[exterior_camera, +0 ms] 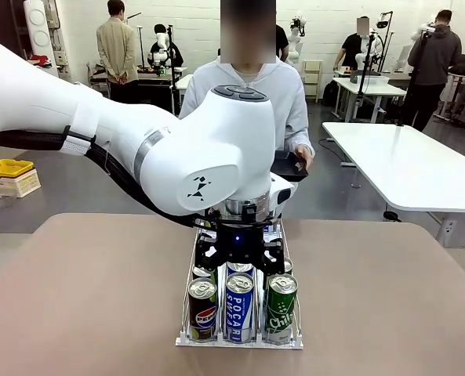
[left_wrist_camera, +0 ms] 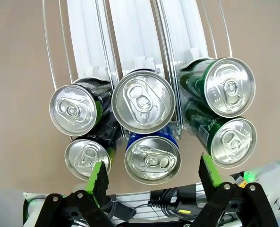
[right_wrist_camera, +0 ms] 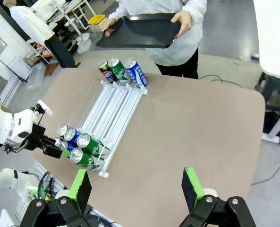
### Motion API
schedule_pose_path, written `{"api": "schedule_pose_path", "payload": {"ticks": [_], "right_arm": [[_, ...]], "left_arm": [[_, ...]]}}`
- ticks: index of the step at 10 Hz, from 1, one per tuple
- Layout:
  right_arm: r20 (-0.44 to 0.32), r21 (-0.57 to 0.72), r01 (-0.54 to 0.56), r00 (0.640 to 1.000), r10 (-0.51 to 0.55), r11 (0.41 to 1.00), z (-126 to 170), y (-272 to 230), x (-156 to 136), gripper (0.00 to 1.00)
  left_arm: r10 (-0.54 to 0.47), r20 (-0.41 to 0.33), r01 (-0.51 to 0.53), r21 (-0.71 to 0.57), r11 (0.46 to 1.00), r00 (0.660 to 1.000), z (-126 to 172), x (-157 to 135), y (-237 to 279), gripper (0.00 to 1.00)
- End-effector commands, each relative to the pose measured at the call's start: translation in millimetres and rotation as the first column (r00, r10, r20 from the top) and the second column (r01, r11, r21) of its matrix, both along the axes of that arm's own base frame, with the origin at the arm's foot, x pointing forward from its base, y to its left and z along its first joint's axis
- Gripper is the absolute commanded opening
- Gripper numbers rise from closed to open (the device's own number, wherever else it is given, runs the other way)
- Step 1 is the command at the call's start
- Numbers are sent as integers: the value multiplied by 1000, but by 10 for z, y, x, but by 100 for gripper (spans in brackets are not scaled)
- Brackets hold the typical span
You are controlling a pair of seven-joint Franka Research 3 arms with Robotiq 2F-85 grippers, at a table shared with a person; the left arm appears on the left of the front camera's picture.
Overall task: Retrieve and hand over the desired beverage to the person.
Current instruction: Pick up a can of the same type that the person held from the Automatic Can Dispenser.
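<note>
A clear wire rack [exterior_camera: 187, 313] on the brown table holds a Pepsi can [exterior_camera: 202, 309], a blue Pocari Sweat can [exterior_camera: 239, 305] and a green can [exterior_camera: 281, 304] at its near end. My left gripper [exterior_camera: 240, 258] hangs open just above these cans. In the left wrist view its green pads [left_wrist_camera: 99, 177] stand either side of the front blue can [left_wrist_camera: 152, 158], apart from it. The person [exterior_camera: 252, 90] in white stands at the far side, holding a black tray [right_wrist_camera: 140, 30]. My right gripper [right_wrist_camera: 137, 189] is open and holds nothing, high above the table.
Three more cans [right_wrist_camera: 123, 71] lie at the rack's far end near the person. Black cans [left_wrist_camera: 73, 109] and green cans [left_wrist_camera: 229, 87] flank the blue lane. Bare tabletop [right_wrist_camera: 191, 118] spreads to the right of the rack. White tables and other people stand behind.
</note>
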State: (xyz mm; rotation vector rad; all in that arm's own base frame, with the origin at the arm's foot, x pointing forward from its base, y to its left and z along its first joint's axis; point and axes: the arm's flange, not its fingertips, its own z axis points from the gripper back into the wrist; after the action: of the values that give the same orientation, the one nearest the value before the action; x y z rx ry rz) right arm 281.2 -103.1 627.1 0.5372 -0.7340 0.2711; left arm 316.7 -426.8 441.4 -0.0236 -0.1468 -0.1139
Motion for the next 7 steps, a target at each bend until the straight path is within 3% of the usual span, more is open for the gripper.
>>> {"api": "schedule_pose_path", "payload": {"ticks": [1, 7], "right_arm": [[14, 18, -25, 1000, 25, 1000, -13, 3, 3, 100], [14, 18, -25, 1000, 25, 1000, -13, 3, 3, 100]], "left_arm": [[-18, -9, 18, -23, 1000, 1000, -48, -2, 65, 100], [-14, -29, 13, -25, 1000, 999, -144, 35, 69, 100]]}}
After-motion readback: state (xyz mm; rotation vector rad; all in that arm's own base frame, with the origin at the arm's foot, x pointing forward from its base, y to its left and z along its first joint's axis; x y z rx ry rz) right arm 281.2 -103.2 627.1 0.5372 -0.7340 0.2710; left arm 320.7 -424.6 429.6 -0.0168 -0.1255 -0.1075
